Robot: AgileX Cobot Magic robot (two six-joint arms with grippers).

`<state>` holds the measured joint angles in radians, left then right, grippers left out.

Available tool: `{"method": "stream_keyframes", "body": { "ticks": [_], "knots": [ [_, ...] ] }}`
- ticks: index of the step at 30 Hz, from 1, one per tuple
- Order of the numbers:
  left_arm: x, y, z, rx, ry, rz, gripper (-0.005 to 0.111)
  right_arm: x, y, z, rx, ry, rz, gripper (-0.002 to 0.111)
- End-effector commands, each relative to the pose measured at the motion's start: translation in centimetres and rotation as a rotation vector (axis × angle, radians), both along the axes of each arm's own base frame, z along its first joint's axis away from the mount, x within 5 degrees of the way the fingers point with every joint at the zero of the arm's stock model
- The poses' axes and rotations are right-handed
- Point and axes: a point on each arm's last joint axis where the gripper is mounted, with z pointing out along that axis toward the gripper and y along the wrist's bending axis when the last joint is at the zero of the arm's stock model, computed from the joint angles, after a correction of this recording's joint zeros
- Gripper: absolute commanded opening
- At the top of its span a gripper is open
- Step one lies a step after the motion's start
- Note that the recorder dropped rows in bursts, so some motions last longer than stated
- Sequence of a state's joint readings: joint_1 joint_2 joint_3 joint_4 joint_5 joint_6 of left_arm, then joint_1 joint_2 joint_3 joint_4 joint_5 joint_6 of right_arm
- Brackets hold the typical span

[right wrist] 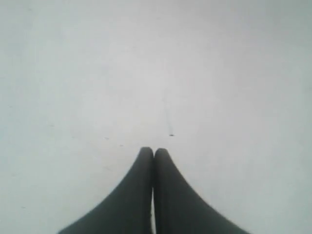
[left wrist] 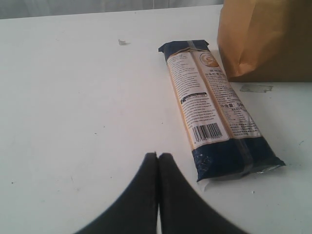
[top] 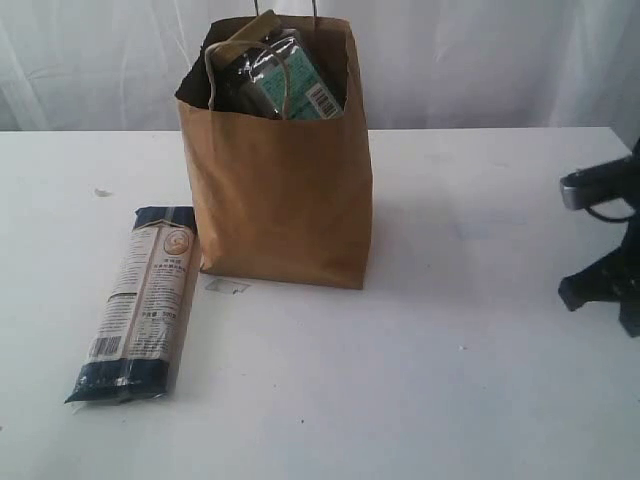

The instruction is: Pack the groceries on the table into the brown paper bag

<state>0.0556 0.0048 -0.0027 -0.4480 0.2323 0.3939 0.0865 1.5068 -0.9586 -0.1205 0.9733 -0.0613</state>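
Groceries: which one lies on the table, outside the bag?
The long navy-beige pasta packet, flat on the table beside the brown paper bag. The other packages visible sit inside the bag's open top.

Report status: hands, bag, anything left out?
left hand shut, empty, near the pasta packet. right hand shut, empty, over the table. Packet lies flat beside the brown paper bag, unpacked; bag holds groceries. Nothing lying on it.

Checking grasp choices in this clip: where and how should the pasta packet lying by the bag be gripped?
Likely the middle of the long navy-beige pasta packet, jaws across its narrow width, from above: it lies flat on the table, its far end close beside the brown paper bag.
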Motion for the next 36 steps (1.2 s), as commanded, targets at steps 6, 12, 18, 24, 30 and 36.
{"method": "stream_keyframes", "body": {
  "ticks": [6,12,18,24,30,36],
  "knots": [
    [0.0,0.0,-0.1,-0.012,-0.001,0.002,0.0,-7.9,-0.2,4.6,0.248,-0.935,-0.078,0.0],
    [0.0,0.0,-0.1,-0.012,-0.001,0.002,0.0,-15.8,-0.6,7.9,0.283,-1.263,-0.044,0.0],
    [0.0,0.0,-0.1,-0.012,-0.001,0.002,0.0,-22.7,-1.1,10.6,0.318,-1.621,-0.007,0.0],
    [0.0,0.0,-0.1,-0.012,-0.001,0.002,0.0,-25.7,-1.2,11.0,0.322,-1.764,0.013,0.0],
    [0.0,0.0,-0.1,-0.012,-0.001,0.002,0.0,-24.8,-1.4,9.8,0.266,-1.942,0.036,0.0],
    [0.0,0.0,-0.1,-0.012,-0.001,0.002,0.0,-21.1,-1.1,-1.1,0.301,-1.518,-0.031,0.0]
  ]
}}
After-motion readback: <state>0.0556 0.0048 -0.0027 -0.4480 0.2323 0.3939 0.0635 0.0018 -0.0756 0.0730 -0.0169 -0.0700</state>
